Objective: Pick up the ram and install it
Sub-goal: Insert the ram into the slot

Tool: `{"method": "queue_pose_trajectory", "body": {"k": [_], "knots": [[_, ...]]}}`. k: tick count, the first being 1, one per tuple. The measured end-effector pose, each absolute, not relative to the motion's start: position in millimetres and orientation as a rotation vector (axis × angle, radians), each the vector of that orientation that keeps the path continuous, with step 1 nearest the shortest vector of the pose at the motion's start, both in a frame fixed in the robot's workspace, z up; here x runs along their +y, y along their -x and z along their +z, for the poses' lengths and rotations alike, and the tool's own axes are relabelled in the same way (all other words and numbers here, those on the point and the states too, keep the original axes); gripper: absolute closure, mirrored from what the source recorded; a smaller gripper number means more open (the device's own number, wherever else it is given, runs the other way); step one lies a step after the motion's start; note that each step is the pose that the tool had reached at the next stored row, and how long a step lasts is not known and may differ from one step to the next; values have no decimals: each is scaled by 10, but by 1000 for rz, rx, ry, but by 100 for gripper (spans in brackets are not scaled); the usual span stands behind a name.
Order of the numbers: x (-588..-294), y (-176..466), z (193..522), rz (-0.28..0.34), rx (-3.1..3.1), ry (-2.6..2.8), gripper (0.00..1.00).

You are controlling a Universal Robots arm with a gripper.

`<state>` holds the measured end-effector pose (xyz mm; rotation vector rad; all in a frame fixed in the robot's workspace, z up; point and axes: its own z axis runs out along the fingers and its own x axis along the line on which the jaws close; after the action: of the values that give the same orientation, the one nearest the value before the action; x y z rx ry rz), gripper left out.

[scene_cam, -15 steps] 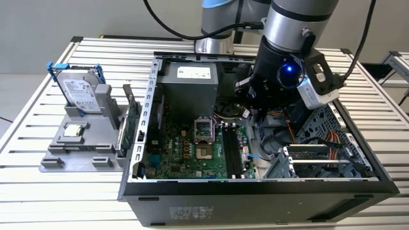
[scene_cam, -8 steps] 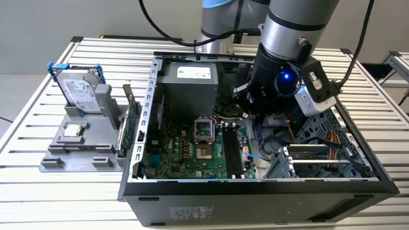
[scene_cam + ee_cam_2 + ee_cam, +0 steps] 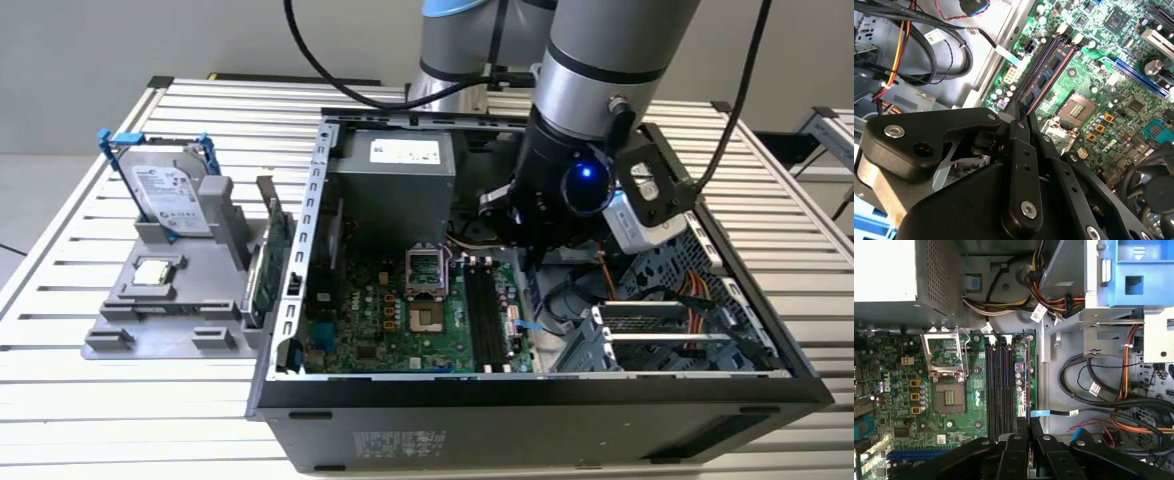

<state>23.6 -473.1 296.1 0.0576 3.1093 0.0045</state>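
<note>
The ram (image 3: 1029, 380) is a thin dark stick seen edge-on, held upright above the green motherboard (image 3: 974, 405). In the second wrist view the ram (image 3: 1051, 75) shows its black chips and runs away from the fingertips over the slots. My gripper (image 3: 1030, 426) is shut on the stick's middle, one black finger on each flat side, and the gripper (image 3: 1023, 114) pinches it in both wrist views. The stick is not in a slot. In the exterior view the arm's wrist (image 3: 574, 190) hangs inside the open computer case.
Free memory slots (image 3: 999, 385) lie beside the ram, with the CPU socket (image 3: 946, 390) beyond them. Loose cables (image 3: 1104, 405) and the drive cage (image 3: 667, 330) crowd the other side. The power supply (image 3: 394, 175) fills the case's back. Outside, a grey holder carries a hard drive (image 3: 171, 195) and a green card (image 3: 274, 265).
</note>
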Motion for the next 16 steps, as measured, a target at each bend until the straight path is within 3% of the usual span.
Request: {"method": "queue_pose_trajectory", "body": {"k": [16], "knots": [[-4731, -230, 2770, 0, 3109, -58, 100]]}}
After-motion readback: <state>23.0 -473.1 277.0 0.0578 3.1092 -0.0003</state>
